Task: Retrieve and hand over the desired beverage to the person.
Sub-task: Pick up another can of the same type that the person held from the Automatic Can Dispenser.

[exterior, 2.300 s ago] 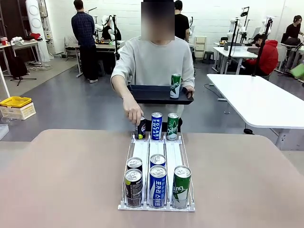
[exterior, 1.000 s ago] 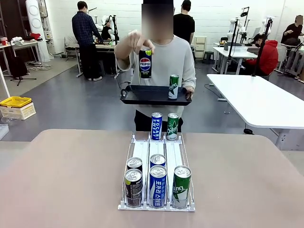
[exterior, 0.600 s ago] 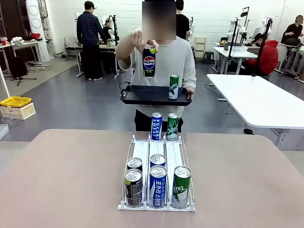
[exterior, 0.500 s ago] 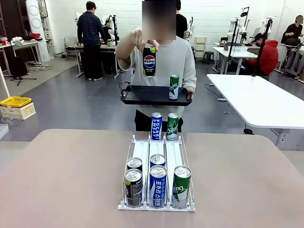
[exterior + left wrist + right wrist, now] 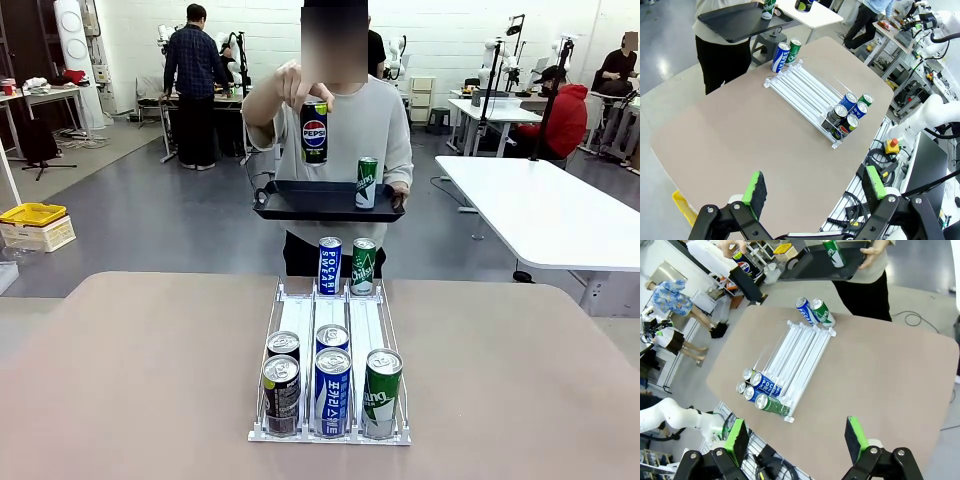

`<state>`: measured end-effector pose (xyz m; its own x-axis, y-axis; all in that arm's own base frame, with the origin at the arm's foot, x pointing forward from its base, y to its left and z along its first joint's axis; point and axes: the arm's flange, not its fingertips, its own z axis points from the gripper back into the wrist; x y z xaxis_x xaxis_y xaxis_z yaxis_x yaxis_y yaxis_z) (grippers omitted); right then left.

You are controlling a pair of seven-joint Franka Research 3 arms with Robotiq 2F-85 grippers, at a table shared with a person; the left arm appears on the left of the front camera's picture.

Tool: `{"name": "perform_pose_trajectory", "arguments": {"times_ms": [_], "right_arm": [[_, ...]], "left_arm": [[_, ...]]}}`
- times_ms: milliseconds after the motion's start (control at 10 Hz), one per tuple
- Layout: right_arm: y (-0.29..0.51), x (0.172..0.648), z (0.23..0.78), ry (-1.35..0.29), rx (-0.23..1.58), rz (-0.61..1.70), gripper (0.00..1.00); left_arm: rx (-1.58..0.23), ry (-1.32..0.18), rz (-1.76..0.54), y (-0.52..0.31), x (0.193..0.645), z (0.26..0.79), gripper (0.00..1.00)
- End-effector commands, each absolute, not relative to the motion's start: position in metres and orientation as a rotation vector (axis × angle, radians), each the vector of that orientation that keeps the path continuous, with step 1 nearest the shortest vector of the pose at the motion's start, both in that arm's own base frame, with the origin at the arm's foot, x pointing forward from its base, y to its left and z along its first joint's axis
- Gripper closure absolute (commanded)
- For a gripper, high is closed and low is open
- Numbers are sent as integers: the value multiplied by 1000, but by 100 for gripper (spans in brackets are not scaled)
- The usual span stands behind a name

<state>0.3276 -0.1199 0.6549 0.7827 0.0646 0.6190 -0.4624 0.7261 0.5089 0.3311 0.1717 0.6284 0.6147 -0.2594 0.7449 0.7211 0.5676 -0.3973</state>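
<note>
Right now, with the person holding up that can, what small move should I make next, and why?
Probably bring the left fingers down toward the front dark can in the rack's left lane. The person holds up a Pepsi can of like colouring, seemingly as the request. The fingers stand open, high above the table, holding nothing.

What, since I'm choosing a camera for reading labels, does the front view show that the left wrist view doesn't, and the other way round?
Front view: the person's hand holds the Pepsi can by its top above the black tray, with the label readable.
Left wrist view: the left gripper is open, high above the table. The held can is cut off by the picture's top edge.
Both: the rack has five cans at the robot's end, and a blue can and a green can at the person's end. A second green can stands on the tray.
</note>
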Motion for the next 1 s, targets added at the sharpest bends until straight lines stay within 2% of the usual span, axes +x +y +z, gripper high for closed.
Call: {"name": "perform_pose_trajectory", "arguments": {"times_ms": [0,900], "right_arm": [[-120,329,656,-606,713,313,0],[-120,329,656,-606,713,313,0]], "left_arm": [[-770,-707,-650,173,331,629,0],[-770,-707,-650,173,331,629,0]]}}
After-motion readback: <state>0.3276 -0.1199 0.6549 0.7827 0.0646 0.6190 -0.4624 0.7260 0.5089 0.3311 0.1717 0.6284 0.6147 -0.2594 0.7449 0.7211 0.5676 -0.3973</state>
